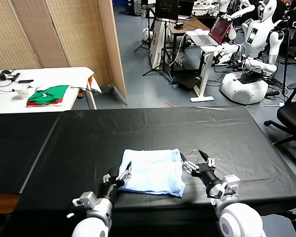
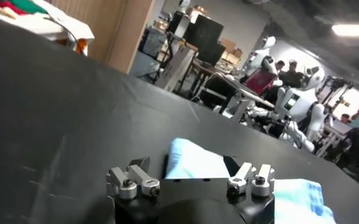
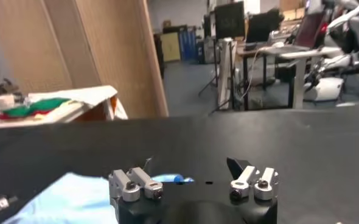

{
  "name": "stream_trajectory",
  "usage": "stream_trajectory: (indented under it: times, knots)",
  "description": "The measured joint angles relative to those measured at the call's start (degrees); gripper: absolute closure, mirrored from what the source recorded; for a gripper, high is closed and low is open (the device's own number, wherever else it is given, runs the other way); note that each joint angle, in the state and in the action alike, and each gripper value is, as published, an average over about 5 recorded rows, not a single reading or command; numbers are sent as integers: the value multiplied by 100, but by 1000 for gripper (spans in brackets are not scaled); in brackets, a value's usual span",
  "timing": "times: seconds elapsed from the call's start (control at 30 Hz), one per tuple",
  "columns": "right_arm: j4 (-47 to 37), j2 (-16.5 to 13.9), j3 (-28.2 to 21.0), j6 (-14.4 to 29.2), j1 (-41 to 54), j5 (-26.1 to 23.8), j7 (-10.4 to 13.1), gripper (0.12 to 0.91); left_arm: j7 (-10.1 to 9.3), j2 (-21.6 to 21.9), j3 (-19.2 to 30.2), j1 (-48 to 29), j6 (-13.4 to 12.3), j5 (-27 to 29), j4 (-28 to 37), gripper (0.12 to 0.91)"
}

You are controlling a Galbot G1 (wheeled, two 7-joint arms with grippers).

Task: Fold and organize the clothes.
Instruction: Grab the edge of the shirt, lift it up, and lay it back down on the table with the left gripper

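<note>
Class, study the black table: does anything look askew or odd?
Nothing stands out. The pale blue T-shirt lies folded, its near right corner sagging slightly, between the open left tool and open right tool.

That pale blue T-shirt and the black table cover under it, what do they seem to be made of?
The T-shirt looks like thin, soft matte knit fabric, likely cotton: it lies limp with soft creases. The black table cover looks like smooth sheeting, perhaps vinyl or coated cloth: it shows a faint sheen and shallow wrinkles.

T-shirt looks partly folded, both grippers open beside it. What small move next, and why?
Probably close the left gripper on the T-shirt's near-left edge: its open jaws already straddle that edge, while the open right gripper sits just off the right edge, holding nothing.
</note>
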Motion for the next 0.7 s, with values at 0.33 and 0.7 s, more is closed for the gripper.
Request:
stream_trajectory:
  times: [0.33,0.7]
  knots:
    - [119,26,112,33,-86,7,-18,118,-24,-16,-4,-62,51,-288,219,410]
    - [186,28,196,53,-172,-31,-23,118,-177,39,14,-14,229,-151,1,857]
